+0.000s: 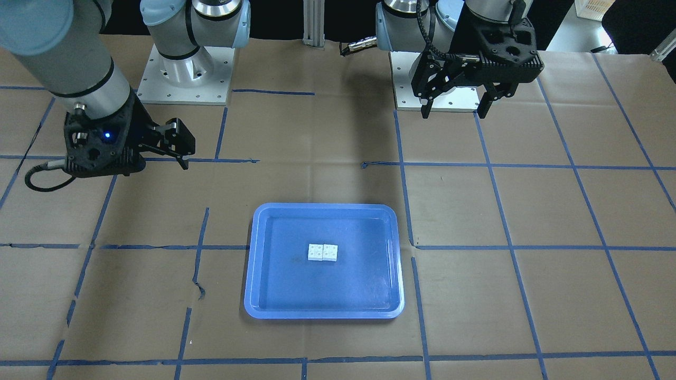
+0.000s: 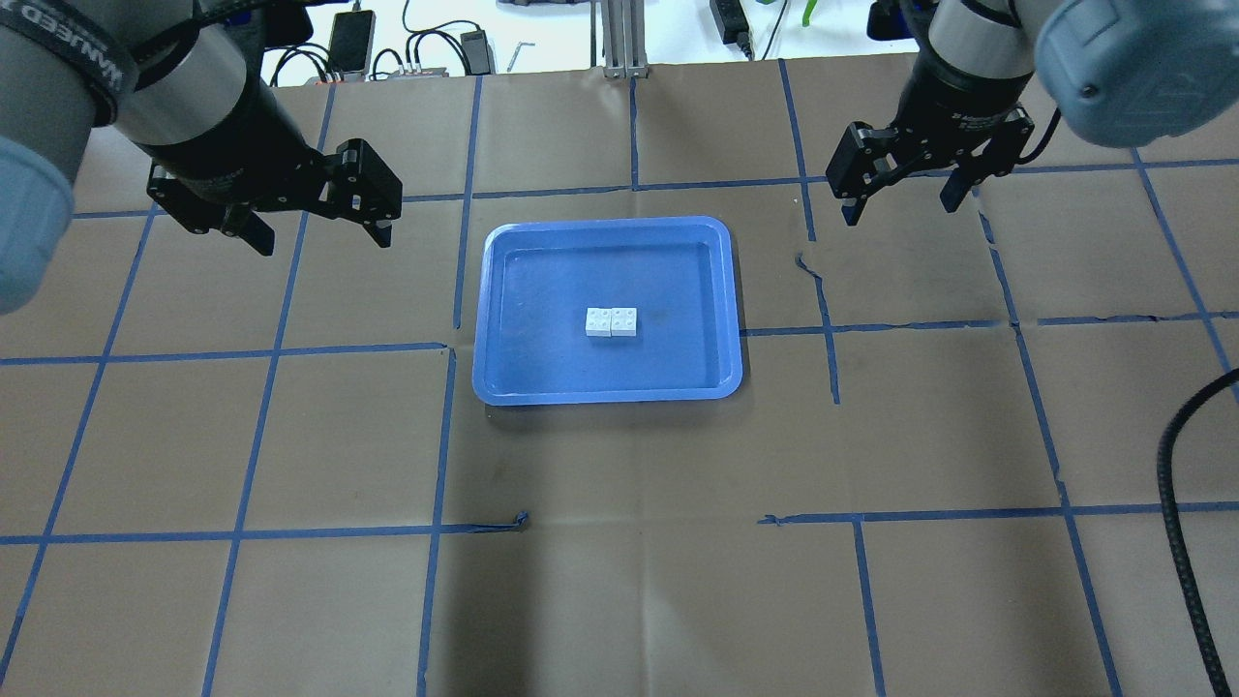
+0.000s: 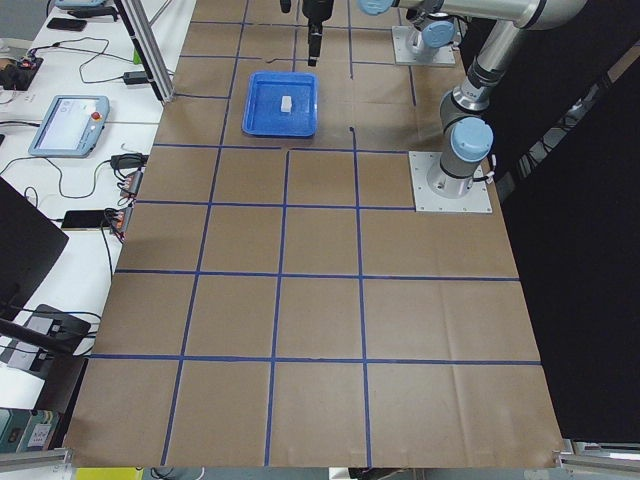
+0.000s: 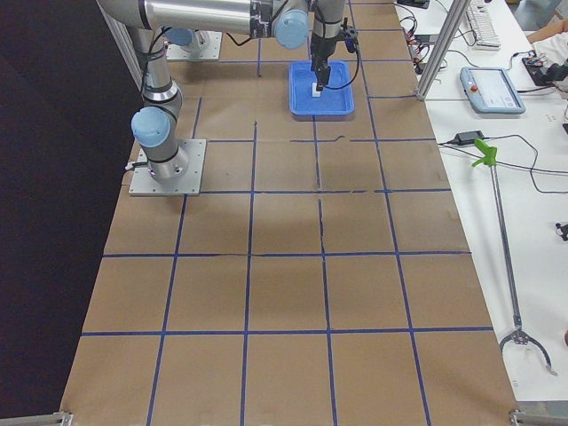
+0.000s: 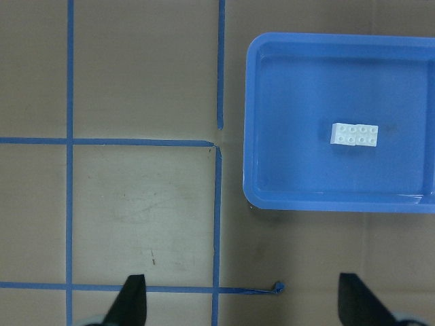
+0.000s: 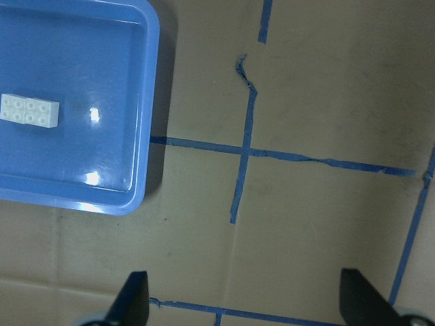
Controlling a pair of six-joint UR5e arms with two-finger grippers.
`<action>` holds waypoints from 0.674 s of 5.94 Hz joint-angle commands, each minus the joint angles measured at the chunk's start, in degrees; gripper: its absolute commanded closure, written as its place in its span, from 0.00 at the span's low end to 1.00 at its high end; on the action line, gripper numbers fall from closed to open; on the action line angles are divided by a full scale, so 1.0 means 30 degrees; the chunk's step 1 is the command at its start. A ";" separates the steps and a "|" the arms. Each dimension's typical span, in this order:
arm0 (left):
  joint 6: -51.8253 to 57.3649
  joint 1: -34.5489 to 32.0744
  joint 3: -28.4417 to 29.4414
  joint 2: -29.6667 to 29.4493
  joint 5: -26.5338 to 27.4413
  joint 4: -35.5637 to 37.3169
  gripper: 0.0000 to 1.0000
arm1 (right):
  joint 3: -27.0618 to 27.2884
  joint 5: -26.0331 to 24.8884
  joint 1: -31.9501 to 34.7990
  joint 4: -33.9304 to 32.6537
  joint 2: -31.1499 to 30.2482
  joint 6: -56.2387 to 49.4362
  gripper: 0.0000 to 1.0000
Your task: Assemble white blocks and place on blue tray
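Observation:
The two white blocks lie side by side and touching, studs up, near the middle of the blue tray. They also show in the front view, on the tray, and in the left wrist view and the right wrist view. My left gripper is open and empty, above the table to the tray's left. Its fingers frame bare paper in the left wrist view. My right gripper is open and empty, above the table to the tray's right.
Brown paper with a blue tape grid covers the table. A torn tape end lies in front of the tray. A black cable hangs at the right edge. The arm bases stand at the robot's side.

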 commanded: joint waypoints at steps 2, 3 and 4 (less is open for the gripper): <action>0.0000 0.0000 0.0008 0.0010 0.0000 -0.0008 0.01 | -0.0258 -0.0351 0.0070 0.0653 -0.1096 0.1385 0.00; 0.0000 0.0029 0.0008 0.0010 0.0058 -0.0008 0.01 | -0.0229 -0.0293 0.0302 0.0624 -0.1271 0.1444 0.00; 0.0000 0.0029 0.0008 0.0010 0.0088 -0.0008 0.01 | -0.0258 -0.0321 0.0391 0.0624 -0.1302 0.1445 0.00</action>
